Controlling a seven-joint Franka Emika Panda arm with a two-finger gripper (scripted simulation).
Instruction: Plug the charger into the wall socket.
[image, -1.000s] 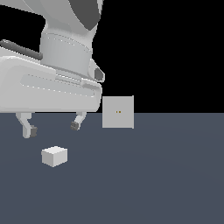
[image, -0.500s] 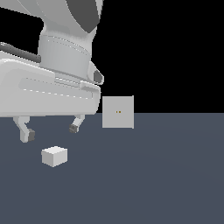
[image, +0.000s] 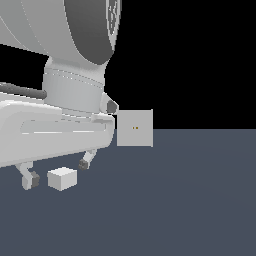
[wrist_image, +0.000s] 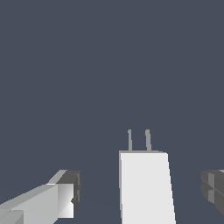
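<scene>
The pincer (image: 56, 172) hangs spread wide around the charger (image: 62, 178) on the floor (image: 175, 200), untouched; the socket (image: 134, 128) stands well behind.

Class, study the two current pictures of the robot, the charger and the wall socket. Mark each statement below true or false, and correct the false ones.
1. The claw is shut on the charger. False: the claw is open, with a finger on either side of the charger and a gap showing to each in the wrist view.
2. The charger lies on the floor. True.
3. The charger is already plugged into the wall socket. False: it lies apart from the socket, towards the exterior view's left.
4. Two thin prongs stick out of one end of the charger. True.
5. The wall socket lies flat on the floor. False: it stands upright.
</scene>
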